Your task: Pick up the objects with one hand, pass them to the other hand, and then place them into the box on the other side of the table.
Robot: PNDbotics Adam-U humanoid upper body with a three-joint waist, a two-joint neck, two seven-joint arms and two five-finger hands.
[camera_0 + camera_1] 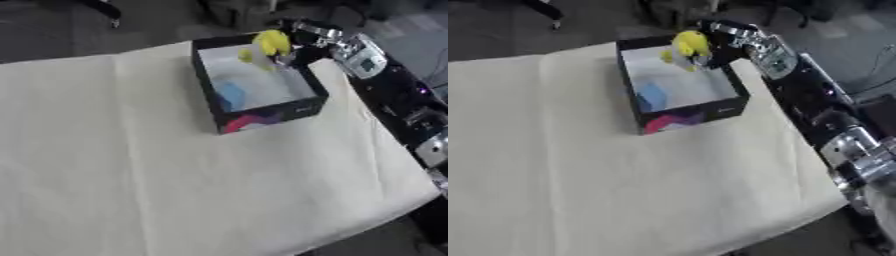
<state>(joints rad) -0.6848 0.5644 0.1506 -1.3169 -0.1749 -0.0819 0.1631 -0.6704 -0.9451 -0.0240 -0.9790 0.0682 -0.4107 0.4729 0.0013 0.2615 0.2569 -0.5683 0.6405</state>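
over the far right corner of the box [262, 85], in the left eye view, the right hand [293, 50] hangs with a yellow object [272, 42] in its fingers, which look curled round the lower part of it, though the blur hides exactly how they meet. the object sits above the box's far rim, not yet down inside. the box is black-walled with a pale floor; a blue item [232, 95] lies on that floor near the left wall, and a pink patch marks the front wall. the cream tablecloth [131, 175] around it carries nothing else i can make out. the left hand does not show.

from the right eye view, the same yellow object [690, 45] shows a rounded top and a paler bit beneath, where the hand [715, 47] reaches it from the right. it looks light and probably soft or hollow, so it should drop without harm and may bounce or roll on the floor. its smooth rounded shape seems prone to slipping; holding it round the middle looks safest.
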